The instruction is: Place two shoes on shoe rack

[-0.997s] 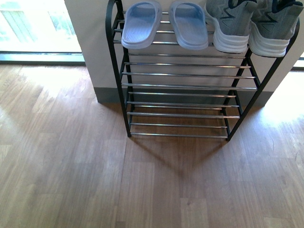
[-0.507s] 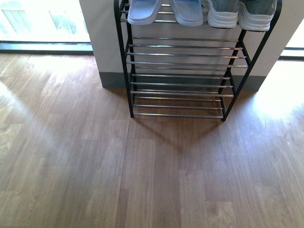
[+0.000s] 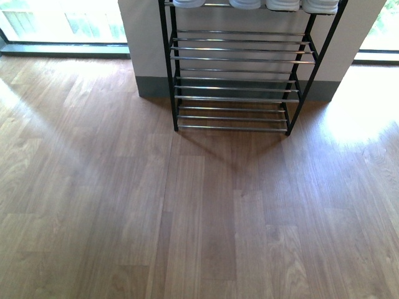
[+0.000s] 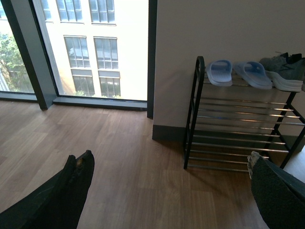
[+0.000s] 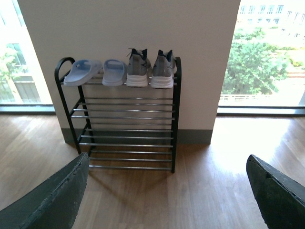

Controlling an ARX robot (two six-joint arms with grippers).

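1. The shoe rack [image 5: 126, 126] stands against the pale wall [image 5: 128, 28] between two bright windows, its black uprights on the wooden floor [image 3: 199, 212].
2. Up on the top tier sit the two shoes — the grey sneakers, side by side and touching, heels toward the room. In the right wrist view one shoe [image 5: 138, 71] is nearer the middle of the rack and the other shoe [image 5: 163, 72] is at the rack's end, by the upright.
3. Beside them on the same tier lies a pair of light blue slippers [image 5: 93, 71], taking up the other half of the rods.
4. The tiers below carry nothing but their silver rods.
5. From the front view only the lower tiers show clearly; the white soles [image 3: 299, 5] just peek in at the very top edge, with the slipper soles next to them.
6. The left gripper [image 4: 169, 191] is spread wide — its two dark fingers [image 4: 71, 186] sit far apart at the frame's edges, with bare floor between them and nothing held.
7. The right gripper [image 5: 167, 195] is likewise spread wide and holding nothing; its dark fingers [image 5: 57, 195] frame the rack from well back.
8. Both grippers are well apart from the rack, and neither arm shows in the front view.
9. Sunlight falls in a bright patch on the floor beside the rack.
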